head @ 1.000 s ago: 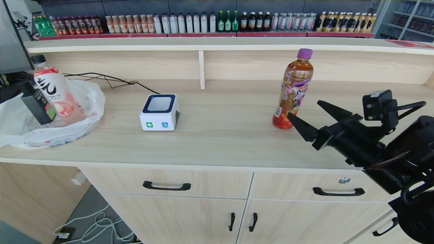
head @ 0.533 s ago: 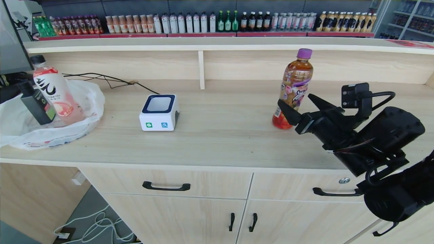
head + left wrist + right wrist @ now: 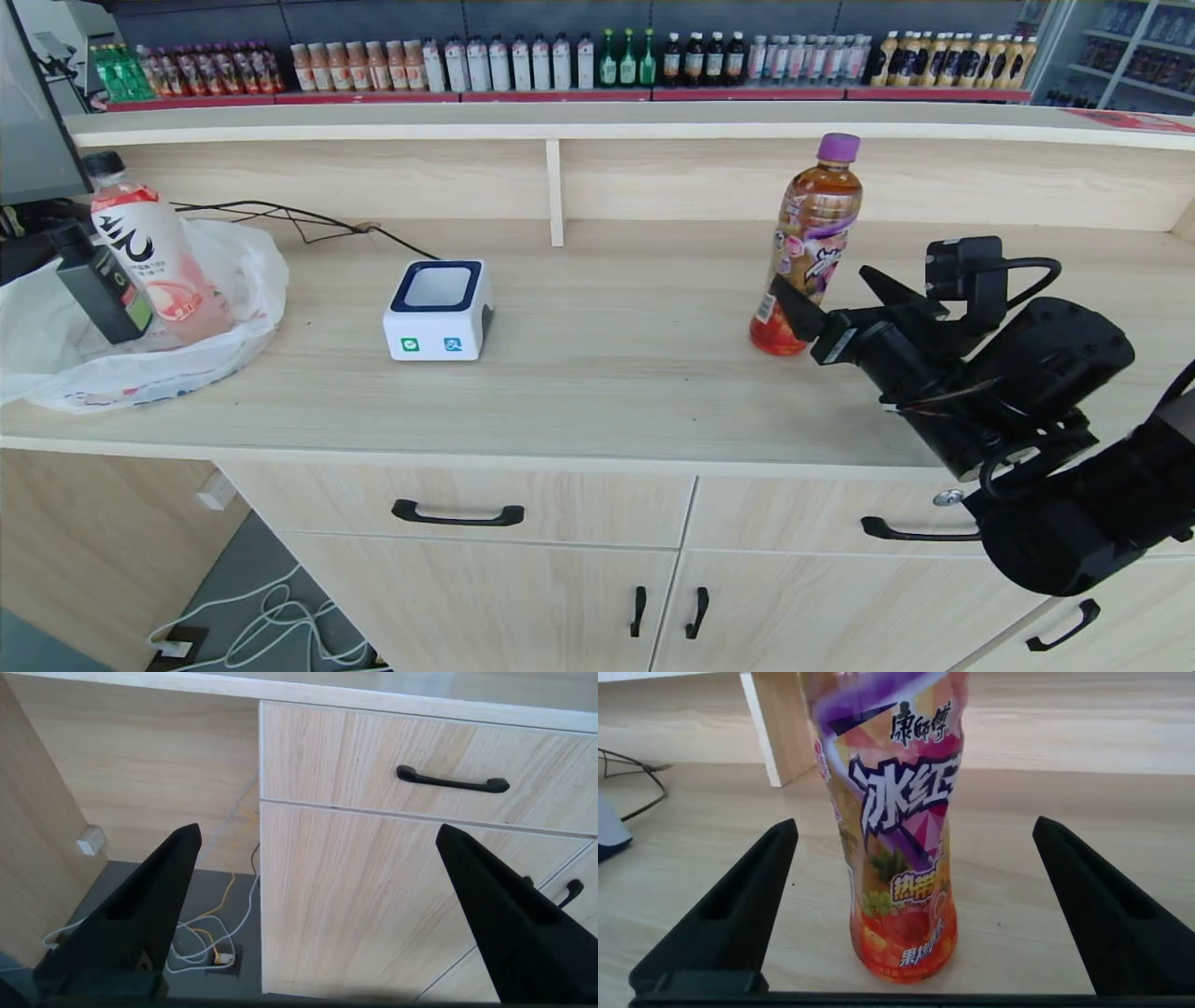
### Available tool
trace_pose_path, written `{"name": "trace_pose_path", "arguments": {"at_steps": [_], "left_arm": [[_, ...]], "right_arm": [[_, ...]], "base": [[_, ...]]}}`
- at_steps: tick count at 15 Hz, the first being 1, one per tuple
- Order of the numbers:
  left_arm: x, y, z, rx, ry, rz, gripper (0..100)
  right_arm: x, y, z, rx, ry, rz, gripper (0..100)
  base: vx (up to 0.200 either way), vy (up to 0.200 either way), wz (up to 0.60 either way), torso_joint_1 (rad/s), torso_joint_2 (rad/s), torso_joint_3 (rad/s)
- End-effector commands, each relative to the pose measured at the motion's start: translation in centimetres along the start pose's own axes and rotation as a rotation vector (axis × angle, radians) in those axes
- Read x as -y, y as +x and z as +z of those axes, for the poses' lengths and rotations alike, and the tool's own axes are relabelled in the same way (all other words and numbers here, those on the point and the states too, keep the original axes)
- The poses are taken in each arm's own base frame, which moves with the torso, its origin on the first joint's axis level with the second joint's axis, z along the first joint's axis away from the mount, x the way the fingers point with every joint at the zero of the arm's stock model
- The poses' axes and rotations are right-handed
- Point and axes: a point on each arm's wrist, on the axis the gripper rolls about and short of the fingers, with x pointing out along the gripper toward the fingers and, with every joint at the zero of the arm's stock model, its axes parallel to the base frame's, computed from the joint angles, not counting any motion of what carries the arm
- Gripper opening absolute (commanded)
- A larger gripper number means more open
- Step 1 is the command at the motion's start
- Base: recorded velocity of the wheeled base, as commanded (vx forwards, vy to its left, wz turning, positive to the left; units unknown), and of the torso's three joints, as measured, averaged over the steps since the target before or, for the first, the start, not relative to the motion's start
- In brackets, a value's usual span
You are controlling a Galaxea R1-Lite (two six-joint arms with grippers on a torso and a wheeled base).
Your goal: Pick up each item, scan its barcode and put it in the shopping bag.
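Observation:
An iced-tea bottle (image 3: 810, 245) with a purple cap stands upright on the wooden counter (image 3: 597, 373), right of centre. My right gripper (image 3: 831, 291) is open just in front of its lower half, one finger on each side, not touching. In the right wrist view the bottle (image 3: 896, 849) stands between the spread black fingers (image 3: 729, 915), a little beyond their tips. A white barcode scanner (image 3: 438, 309) sits mid-counter. At the far left lies the white shopping bag (image 3: 112, 355), holding a pink-labelled bottle (image 3: 154, 252) and a dark box (image 3: 101, 285). My left gripper (image 3: 318, 905) hangs open below counter height, facing the cabinet fronts.
A black cable (image 3: 299, 219) runs from the scanner toward the back left. A raised wooden ledge (image 3: 597, 131) with a divider post (image 3: 555, 191) closes off the counter's back. Drawers and cabinet doors (image 3: 560, 560) sit under the counter. Shelves of drinks (image 3: 560, 61) line the far wall.
My right arm moved forward and to the left, bringing its open fingers from short of the bottle to either side of its lower half. The bottle, scanner and bag stayed put.

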Motion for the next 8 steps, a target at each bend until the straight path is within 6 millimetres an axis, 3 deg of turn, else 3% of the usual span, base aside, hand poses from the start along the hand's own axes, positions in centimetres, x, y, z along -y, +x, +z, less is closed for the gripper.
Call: {"name": "trace_pose_path", "arguments": {"at_steps": [1,8], "left_arm": [[0.0,0.0,0.0,0.0,-0.001,0.0,100],[0.0,0.0,0.0,0.0,-0.001,0.0,100]], "right_arm": [[0.0,0.1,-0.3,-0.006,-0.002,-0.001,100],[-0.4,1.7,-0.9,0.019,-0.036,0.007,100]], "base": [[0.0,0.0,0.0,0.0,0.0,0.0],[0.0,0.0,0.0,0.0,0.0,0.0]]}}
